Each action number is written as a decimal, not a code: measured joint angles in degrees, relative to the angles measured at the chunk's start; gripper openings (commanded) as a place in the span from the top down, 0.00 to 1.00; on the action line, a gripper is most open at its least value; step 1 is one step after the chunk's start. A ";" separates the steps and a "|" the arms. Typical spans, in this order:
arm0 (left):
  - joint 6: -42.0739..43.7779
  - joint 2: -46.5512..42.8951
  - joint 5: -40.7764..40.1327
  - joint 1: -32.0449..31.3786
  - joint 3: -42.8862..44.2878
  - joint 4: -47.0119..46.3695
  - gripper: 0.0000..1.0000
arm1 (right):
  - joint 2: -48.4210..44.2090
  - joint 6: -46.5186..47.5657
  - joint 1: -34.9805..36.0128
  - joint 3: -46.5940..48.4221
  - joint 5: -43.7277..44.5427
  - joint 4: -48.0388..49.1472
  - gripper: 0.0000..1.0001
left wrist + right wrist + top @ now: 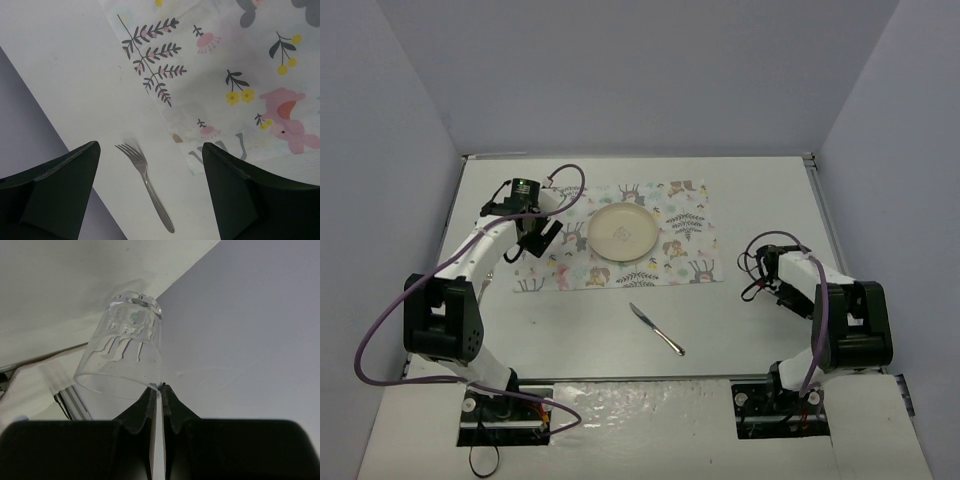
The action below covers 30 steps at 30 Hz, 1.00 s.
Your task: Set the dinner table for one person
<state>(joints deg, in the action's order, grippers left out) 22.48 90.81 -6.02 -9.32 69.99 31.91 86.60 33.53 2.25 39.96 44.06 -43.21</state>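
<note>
The dinner table (770,195) is a plain off-white top. A printed mat (690,255) lies on it with a cream plate (622,232) in its middle. A knife (655,328) lies on the bare table in front of the mat. My left gripper (536,240) is open and empty over the mat's left edge. In the left wrist view a fork (145,177) lies on the table between the spread fingers (60,185), beside the mat (225,60). My right gripper (160,387) is shut on the rim of a clear glass (125,350) and holds it tilted at the right of the table (757,268).
Grey walls enclose the table on the left, back and right. The table's metal edging (825,215) runs close to the right arm. The wall and table edge show in the right wrist view (240,315).
</note>
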 measured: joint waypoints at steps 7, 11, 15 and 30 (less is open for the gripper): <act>-0.02 -0.31 -0.04 -0.01 -0.24 -0.08 0.19 | -6.87 0.02 0.47 14.26 -6.63 -0.56 1.00; -0.04 -0.31 -0.35 -0.36 -0.24 -0.03 0.19 | -8.87 -1.18 0.46 29.23 -14.89 0.81 1.00; -0.08 -0.31 -0.85 -1.32 -0.11 0.28 0.19 | -6.07 -2.36 0.47 40.18 -23.53 -0.62 1.00; -0.64 -1.63 -3.37 -2.27 0.51 0.27 0.19 | 30.99 -6.01 9.61 74.60 -39.93 -4.60 1.00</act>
<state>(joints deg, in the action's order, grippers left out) 21.84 89.18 -9.39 -11.60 70.50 32.19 117.59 27.52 11.86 114.56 4.13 -47.81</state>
